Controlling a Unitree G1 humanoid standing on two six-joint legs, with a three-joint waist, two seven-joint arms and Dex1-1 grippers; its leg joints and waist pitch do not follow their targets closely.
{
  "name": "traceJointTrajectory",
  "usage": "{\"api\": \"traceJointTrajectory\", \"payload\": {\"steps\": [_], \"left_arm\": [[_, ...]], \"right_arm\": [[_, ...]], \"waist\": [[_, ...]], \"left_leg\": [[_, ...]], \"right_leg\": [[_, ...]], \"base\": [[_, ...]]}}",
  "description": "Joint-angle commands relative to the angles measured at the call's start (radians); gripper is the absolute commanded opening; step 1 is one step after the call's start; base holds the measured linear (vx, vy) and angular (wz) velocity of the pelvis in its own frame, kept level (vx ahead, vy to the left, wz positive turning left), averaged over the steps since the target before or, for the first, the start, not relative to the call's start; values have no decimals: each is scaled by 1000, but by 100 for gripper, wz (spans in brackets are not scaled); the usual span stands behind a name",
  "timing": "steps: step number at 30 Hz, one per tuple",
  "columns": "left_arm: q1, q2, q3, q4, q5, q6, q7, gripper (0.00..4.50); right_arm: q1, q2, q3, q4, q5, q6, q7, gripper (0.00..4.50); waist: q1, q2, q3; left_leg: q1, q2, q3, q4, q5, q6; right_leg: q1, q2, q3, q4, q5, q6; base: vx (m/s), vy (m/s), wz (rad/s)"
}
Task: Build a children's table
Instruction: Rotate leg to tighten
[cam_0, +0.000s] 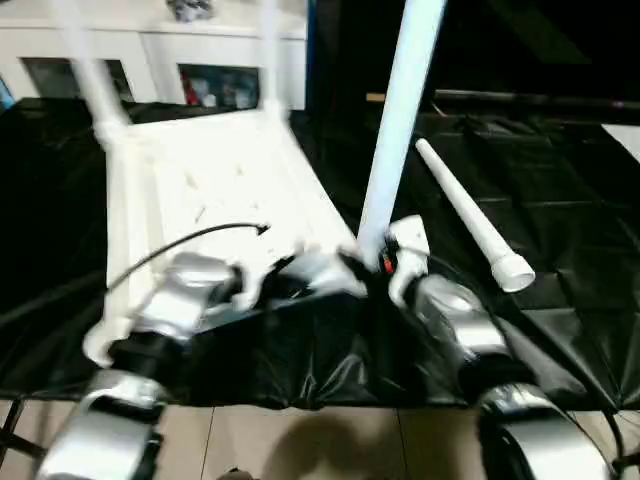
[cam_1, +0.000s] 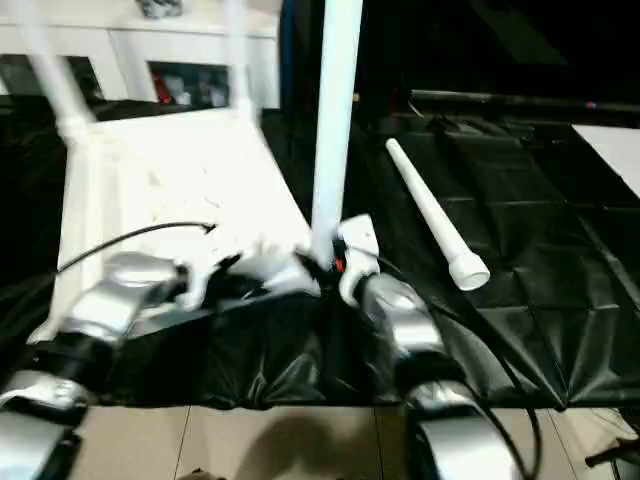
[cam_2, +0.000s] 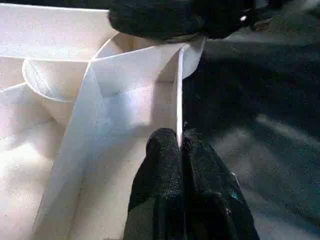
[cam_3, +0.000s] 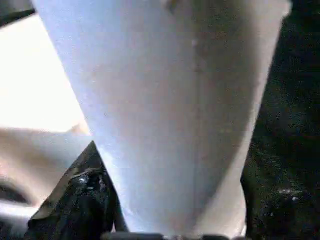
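Left eye view: your landmark is the tabletop (cam_0: 215, 190), lying upside down on the black-covered surface (cam_0: 560, 200) with its ribbed underside facing up. Two legs at the tabletop's far corners, the far-left leg (cam_0: 88, 70) and the far-right leg (cam_0: 268, 50), stand upright in their sockets, so that part of the build looks done. A third leg (cam_0: 400, 120) rises at the tabletop's near-right corner, where your right gripper (cam_0: 385, 262) holds it low down; the right wrist view shows this tube (cam_3: 175, 110) close up with dark jaw material beside its base, so the jaws read as closed around it. Whether the tube is fully seated in the corner socket cannot be told from these views.

Left wrist view: your left gripper (cam_2: 181, 165) has its fingers (cam_2: 162, 165) pressed together on a thin white wall (cam_2: 178, 100) of the tabletop, just beside the rounded corner socket (cam_2: 140, 65); the jaws are all but shut on that edge, and they appear to be steadying the tabletop for the insertion.

The fourth leg (cam_0: 468, 215) lies loose on the surface, to the right of the tabletop and apart from it, wide end toward you. By this showing, about half the legs are set, one is in hand and one is untouched; the near-left corner (cam_0: 100, 345) still lacks a leg, and the table has yet to be turned upright.
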Motion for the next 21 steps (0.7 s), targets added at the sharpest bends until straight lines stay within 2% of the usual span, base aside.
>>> {"api": "traceJointTrajectory", "payload": {"steps": [1, 3, 5, 6, 9, 10, 12, 14, 16, 19, 20, 21], "left_arm": [[3, -72, -27, -67, -52, -15, -12, 0], [4, -70, -29, -64, -51, -22, -14, 0], [3, -54, -30, -56, -52, -34, -25, 0], [3, -49, -29, -56, -53, -37, -29, 0], [6, -34, -29, -60, -59, -37, -50, 0], [9, -17, -32, -61, -62, -51, -79, 0], [11, -4, -35, -58, -64, -60, -102, 0], [12, 26, -42, -45, -65, -84, -151, 0], [10, 35, -44, -38, -65, -92, -163, 0], [-2, 62, -48, -9, -66, -118, -211, 0], [-7, 71, -49, 2, -68, -126, -231, 0], [-7, 71, -49, 2, -68, -126, -231, 0]], "right_arm": [[-2, 33, 27, 48, -55, -35, -50, 341], [-4, 39, 18, 47, -39, -53, -33, 341], [-9, 35, 19, 46, -23, -63, 22, 363], [-11, 32, 21, 47, -21, -68, 37, 377], [-16, 18, 36, 48, -18, -79, 89, 385], [-18, 2, 55, 44, -18, -70, 154, 385], [-17, -10, 71, 41, -19, -70, 216, 385], [6, -33, 119, 5, -6, -71, 417, 385], [16, -41, 134, -13, 1, -68, 488, 385], [49, -73, 187, -87, 32, -25, 704, 385], [60, -88, 208, -110, 39, -10, 775, 385], [60, -88, 208, -110, 39, -10, 775, 385]], "waist": [[6, 2, -66], [7, 3, -68], [9, 7, -68], [8, 6, -67], [7, 8, -64], [6, 8, -63], [6, 9, -63], [7, 8, -62], [14, 10, -63], [18, 7, -64], [22, 5, -64], [24, 6, -63]], "left_leg": [[1, 50, -25, -58, -221, 26], [0, 50, -23, -57, -190, 44], [1, 51, -22, -55, -171, 60], [-2, 50, -22, -54, -176, 69], [0, 52, -23, -56, -198, 70], [1, 52, -23, -56, -216, 65], [2, 54, -24, -57, -222, 61], [1, 54, -24, -57, -229, 62], [-2, 59, -21, -54, -217, 76], [-1, 58, -21, -52, -208, 84], [1, 60, -20, -51, -205, 91], [1, 59, -20, -52, -204, 93]], "right_leg": [[50, -76, 61, -70, -238, -192], [52, -73, 61, -65, -195, -204], [52, -71, 61, -60, -149, -219], [56, -71, 60, -59, -145, -223], [55, -72, 59, -64, -178, -222], [56, -73, 59, -67, -211, -217], [55, -73, 60, -68, -221, -215], [55, -72, 58, -68, -228, -214], [57, -70, 58, -63, -206, -216], [59, -70, 56, -60, -190, -226], [56, -70, 57, -60, -188, -225], [55, -70, 57, -60, -191, -226]], "base": [[0, 0, 0], [0, 0, 0], [0, 0, 0], [0, 0, 0], [0, 0, 0], [0, 0, 0], [0, 0, 0], [0, 0, 0], [0, 0, 0], [0, 0, 0], [0, 0, 0], [0, 0, 0]]}}
